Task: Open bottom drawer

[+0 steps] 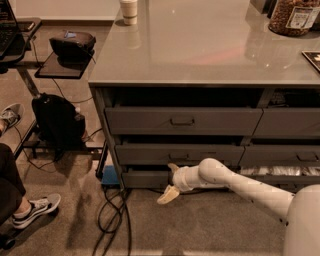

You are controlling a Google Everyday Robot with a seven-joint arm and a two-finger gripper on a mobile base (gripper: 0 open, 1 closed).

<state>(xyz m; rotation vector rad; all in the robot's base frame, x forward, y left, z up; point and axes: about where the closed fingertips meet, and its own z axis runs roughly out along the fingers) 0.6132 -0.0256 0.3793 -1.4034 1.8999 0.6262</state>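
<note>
Nearest on the left, a person's sneakered foot [33,209] rests on the carpet, and a bundle of black cables [114,216] loops across the floor toward the desk's left corner. From the near right, the robot's white arm [240,186] reaches left and low along the floor.

The hand [171,181] sits at the front of the bottom drawer [145,179], at about the middle of its width. It is spread open: one pale finger points down-left toward the carpet and the other points up against the drawer fronts. The pull cannot be made out behind the hand.

The bottom drawer is the slim, lowest front of the left stack, just above the floor, and it looks shut or nearly so. Above it are the middle drawer [150,155] and then the top drawer [135,121], each taller-fronted.

Left of the desk [200,50], a black backpack [57,120] stands on the floor.

On the grey desk top, a paper cup [129,10] stands at the far left and a jar [295,17] at the far right.
</note>
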